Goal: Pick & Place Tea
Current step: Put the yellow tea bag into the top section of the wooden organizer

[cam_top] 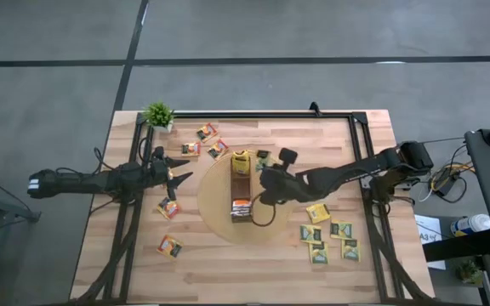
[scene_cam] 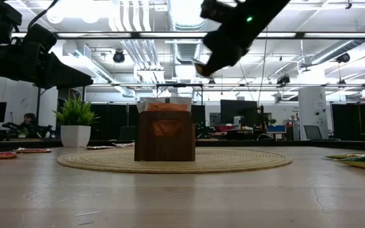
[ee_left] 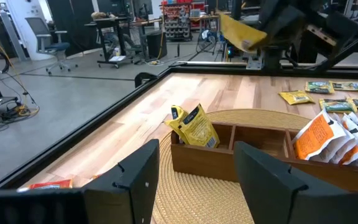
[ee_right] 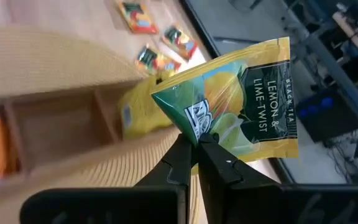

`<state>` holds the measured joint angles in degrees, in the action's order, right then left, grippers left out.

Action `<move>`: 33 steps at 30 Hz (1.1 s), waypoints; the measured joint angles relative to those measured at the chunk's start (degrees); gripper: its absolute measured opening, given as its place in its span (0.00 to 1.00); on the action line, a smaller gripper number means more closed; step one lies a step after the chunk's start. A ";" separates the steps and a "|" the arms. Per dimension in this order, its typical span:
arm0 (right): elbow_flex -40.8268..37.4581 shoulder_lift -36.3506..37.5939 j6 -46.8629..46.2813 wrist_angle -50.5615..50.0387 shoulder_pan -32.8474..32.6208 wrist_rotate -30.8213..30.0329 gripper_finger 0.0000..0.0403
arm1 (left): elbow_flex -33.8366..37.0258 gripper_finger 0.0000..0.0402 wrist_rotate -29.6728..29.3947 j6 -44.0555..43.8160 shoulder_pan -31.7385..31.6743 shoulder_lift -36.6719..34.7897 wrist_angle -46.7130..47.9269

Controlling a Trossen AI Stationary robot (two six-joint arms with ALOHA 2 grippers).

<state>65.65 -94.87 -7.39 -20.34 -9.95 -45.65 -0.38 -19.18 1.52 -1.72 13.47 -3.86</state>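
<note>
The right gripper [ee_right: 196,149] is clamped on one corner of a dark green-and-yellow sachet [ee_right: 241,99] printed "Black Tea, Lemon & Lime-Twist". In the high view this gripper [cam_top: 264,180] hangs over the round woven mat [cam_top: 215,212], at about three o'clock from the long wooden box [cam_top: 241,189] that stands on the mat's middle. In the low view the held sachet is only a small pale corner under the dark fingers, well above the box [scene_cam: 165,135].

The box has three compartments in a row. The twelve o'clock end holds yellow sachets [cam_top: 242,161] leaning upright, the middle one looks bare, and the six o'clock end holds orange sachets [cam_top: 240,206].

The left gripper [cam_top: 179,176] waits at nine o'clock of the mat, its fingers [ee_left: 138,180] half open with nothing between them, pointing toward the box.

Loose tea lies around the mat. Orange-toned sachets [cam_top: 207,132] sit at eleven o'clock near a small potted plant [cam_top: 158,115], and two more [cam_top: 169,246] lie at seven to eight o'clock. A cluster of green-and-yellow sachets [cam_top: 330,240] lies at four o'clock, with one plain yellow sachet [cam_top: 317,212] just beside them.
</note>
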 joint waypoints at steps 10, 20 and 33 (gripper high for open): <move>6.66 -11.89 6.63 5.75 3.54 3.70 0.03 | 0.00 0.50 0.00 0.00 0.00 0.26 -0.02; 22.27 -23.96 4.90 -5.72 6.56 5.74 0.03 | 0.00 0.50 0.02 0.00 -0.02 0.72 -0.02; 25.76 -22.84 4.34 -10.07 8.35 5.99 0.03 | -0.01 0.50 0.00 -0.01 -0.02 0.88 -0.02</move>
<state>91.42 -117.71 -3.05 -30.40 -1.60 -39.66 -0.39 -19.18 1.51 -1.74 14.36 -3.88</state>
